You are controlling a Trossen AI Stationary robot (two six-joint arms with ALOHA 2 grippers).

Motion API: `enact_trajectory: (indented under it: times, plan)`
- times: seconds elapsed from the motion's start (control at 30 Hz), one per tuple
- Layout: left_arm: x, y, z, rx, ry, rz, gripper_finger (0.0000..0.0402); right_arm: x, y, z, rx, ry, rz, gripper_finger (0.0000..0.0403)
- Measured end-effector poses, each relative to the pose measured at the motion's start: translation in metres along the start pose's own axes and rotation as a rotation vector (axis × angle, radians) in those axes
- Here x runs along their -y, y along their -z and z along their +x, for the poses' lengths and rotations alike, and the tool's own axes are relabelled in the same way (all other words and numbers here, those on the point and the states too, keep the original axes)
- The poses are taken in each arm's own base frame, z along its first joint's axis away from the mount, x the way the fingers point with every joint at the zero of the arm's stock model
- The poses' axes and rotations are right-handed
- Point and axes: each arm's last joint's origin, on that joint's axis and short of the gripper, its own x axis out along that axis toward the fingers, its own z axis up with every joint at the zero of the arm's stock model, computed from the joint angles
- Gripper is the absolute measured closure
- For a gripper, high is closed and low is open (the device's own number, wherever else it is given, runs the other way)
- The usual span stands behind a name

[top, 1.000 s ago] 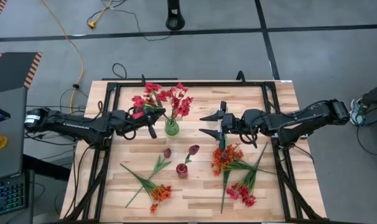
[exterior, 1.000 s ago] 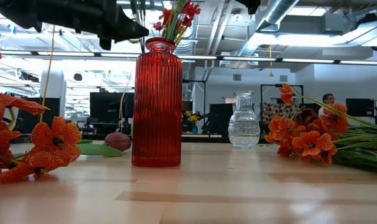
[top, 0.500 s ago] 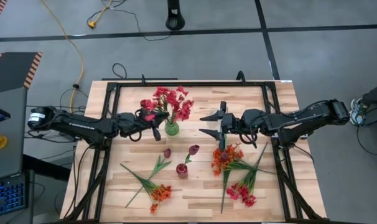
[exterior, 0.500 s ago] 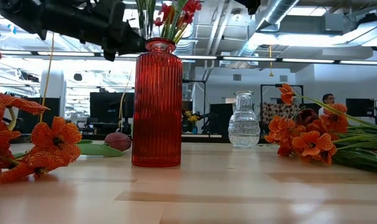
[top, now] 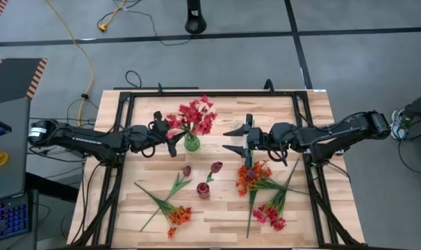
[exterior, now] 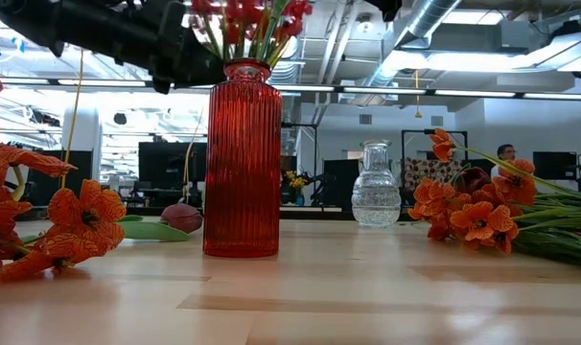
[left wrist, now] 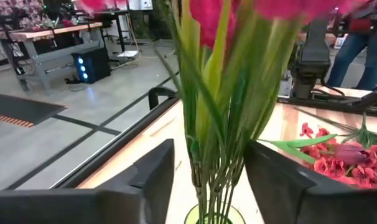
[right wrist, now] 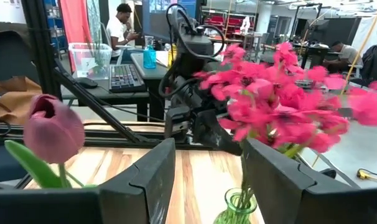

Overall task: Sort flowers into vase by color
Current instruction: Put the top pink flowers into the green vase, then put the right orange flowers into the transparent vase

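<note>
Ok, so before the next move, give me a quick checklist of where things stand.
1. Pink flowers seated in green vase: ok, stems stand in it.
2. Left gripper let go: ok, fingers open either side of the stems.
3. Right gripper free: ok, open and empty over the table's middle.
4. Red vase upright: ok.
5. Orange flowers sorted: not ok, lying on the table.
6. All pink stems in: not ok, another pink bunch lies near the front edge.
</note>
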Motion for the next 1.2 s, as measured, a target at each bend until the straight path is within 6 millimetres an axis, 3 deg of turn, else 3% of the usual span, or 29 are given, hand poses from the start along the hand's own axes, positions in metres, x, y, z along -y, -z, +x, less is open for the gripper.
enact_trajectory:
  times: [0.27, 0.63, 1.2]
  plan:
    - [-0.01, -0.004, -0.022, -0.057, 0.002, 0.057, 0.016, -0.001, 0.0, -0.008, -0.05, -0.013, 0.048, 0.0184]
    - [-0.026, -0.004, -0.056, -0.138, 0.001, 0.082, 0.0157, 0.003, -0.004, -0.043, -0.207, -0.017, 0.218, 0.0184]
    - [-0.031, 0.001, -0.067, -0.19, -0.003, 0.048, 0.0157, -0.053, 0.033, -0.07, -0.658, -0.099, 0.494, 0.0184]
